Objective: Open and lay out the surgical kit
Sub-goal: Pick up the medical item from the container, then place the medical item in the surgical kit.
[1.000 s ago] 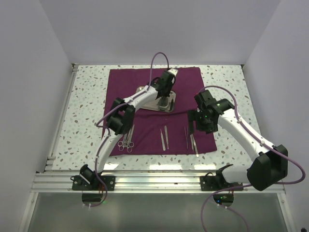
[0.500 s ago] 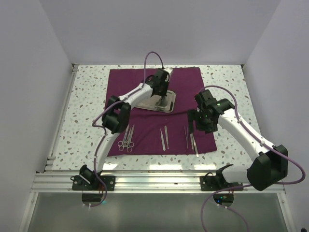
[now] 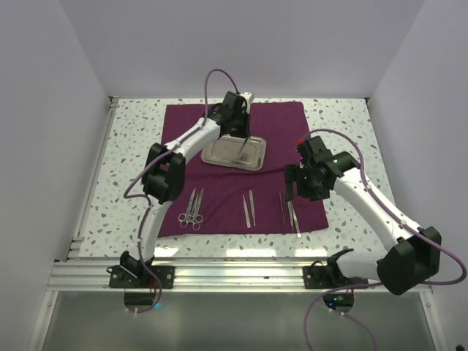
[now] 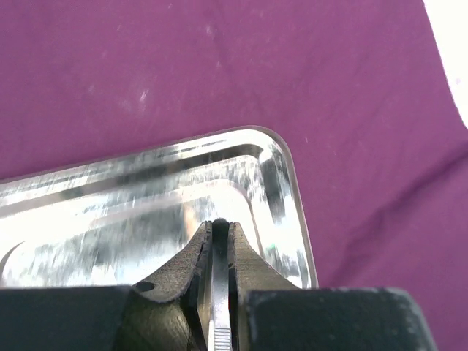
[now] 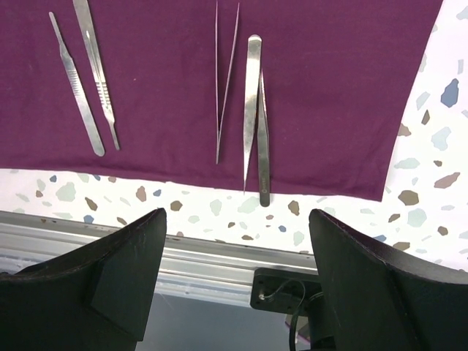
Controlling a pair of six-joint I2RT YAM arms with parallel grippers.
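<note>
Along near edge of maroon cloth (image 3: 285, 124): silver instruments (image 3: 248, 210) in pairs, shiny rectangular tray (image 3: 252, 157) behind. Left gripper (image 4: 219, 232) pinches a thin steel strip (image 4: 219, 325); right gripper (image 5: 235, 241) gapes wide, empty.

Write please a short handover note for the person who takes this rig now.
Left gripper: jaws shut on a thin steel instrument, above the tray.
Right gripper: open, empty, above the tweezers.
Done: cloth spread flat; ring-handled instruments, two flat handles and tweezers lie in a row on it.
Left to do: lay the held instrument in that row, probably.
</note>
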